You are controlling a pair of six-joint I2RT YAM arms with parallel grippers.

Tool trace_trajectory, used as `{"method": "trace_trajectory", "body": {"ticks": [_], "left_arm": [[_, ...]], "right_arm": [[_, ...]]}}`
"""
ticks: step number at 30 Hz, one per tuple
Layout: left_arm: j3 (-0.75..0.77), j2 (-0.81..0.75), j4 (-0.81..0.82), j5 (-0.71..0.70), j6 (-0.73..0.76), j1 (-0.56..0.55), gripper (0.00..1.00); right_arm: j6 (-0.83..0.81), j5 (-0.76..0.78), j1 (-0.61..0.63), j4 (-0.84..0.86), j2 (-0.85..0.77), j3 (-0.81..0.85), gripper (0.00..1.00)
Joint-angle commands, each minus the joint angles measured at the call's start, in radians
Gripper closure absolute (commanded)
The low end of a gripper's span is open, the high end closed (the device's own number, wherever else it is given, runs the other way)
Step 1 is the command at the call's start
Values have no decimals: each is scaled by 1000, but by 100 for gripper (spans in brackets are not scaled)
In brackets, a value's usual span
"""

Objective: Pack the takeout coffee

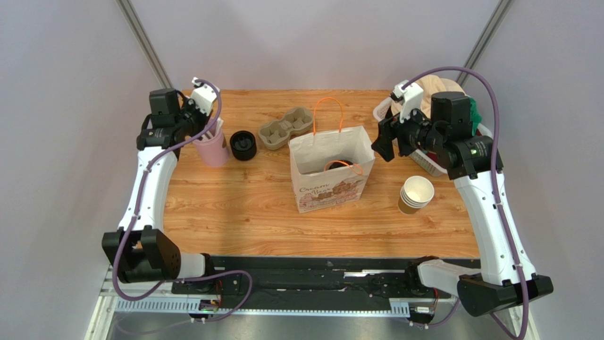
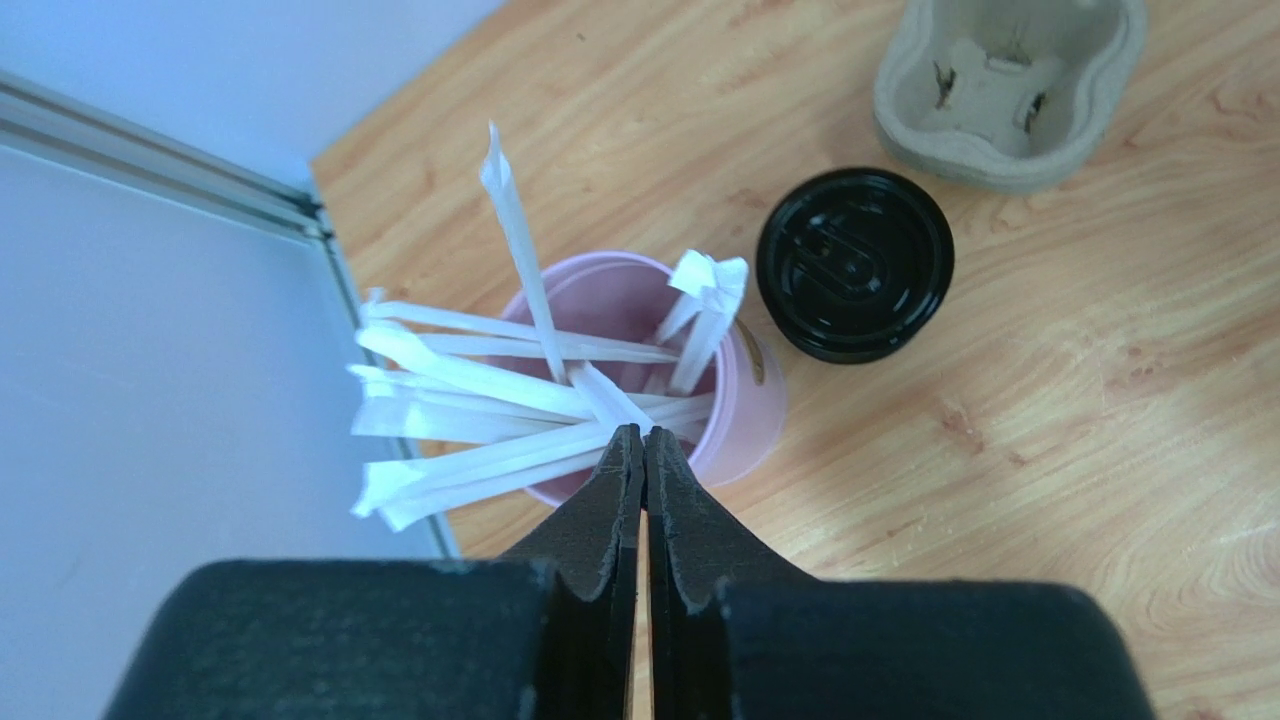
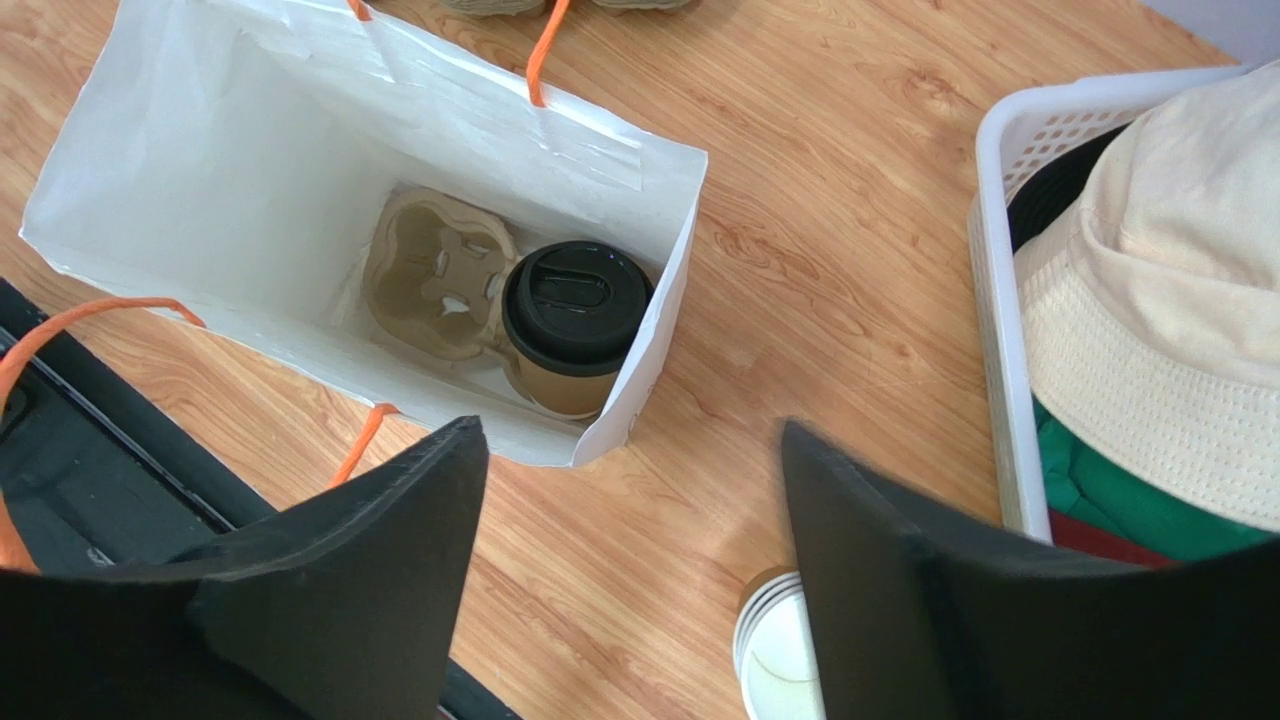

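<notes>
The takeout coffee (image 3: 576, 308), a brown paper cup with a black lid, stands inside the open white paper bag (image 3: 226, 165) in a pulp carrier (image 3: 436, 270). In the top view only its lid (image 1: 337, 166) shows inside the bag (image 1: 330, 185). My right gripper (image 3: 631, 432) is open and empty, above the table just right of the bag, and it also shows in the top view (image 1: 383, 145). My left gripper (image 2: 643, 438) is shut, its tips among the wrapped straws (image 2: 481, 390) in a pink cup (image 2: 744, 413) at the far left.
A pile of black lids (image 2: 854, 263) and a second pulp carrier (image 2: 1007, 83) sit right of the pink cup. A stack of lidless brown cups (image 1: 415, 193) stands right of the bag. A white basket (image 3: 999, 300) with a cream hat (image 3: 1157, 300) sits at the far right.
</notes>
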Motion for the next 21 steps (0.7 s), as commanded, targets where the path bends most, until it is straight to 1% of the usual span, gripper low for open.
{"method": "trace_trajectory", "body": {"ticks": [1, 3, 7, 16, 21], "left_arm": [[89, -79, -55, -24, -7, 8, 96], [115, -100, -86, -24, -7, 10, 96], [135, -131, -120, 0, -8, 10, 96], [78, -119, -126, 32, -22, 10, 96], [72, -111, -132, 88, -38, 8, 97]], "right_arm": [[-10, -38, -5, 23, -14, 6, 19], [-11, -48, -3, 16, -5, 13, 16], [-8, -56, -6, 16, 1, 18, 15], [-4, -62, -6, 12, 4, 21, 14], [-4, -61, -6, 12, 6, 21, 14]]}}
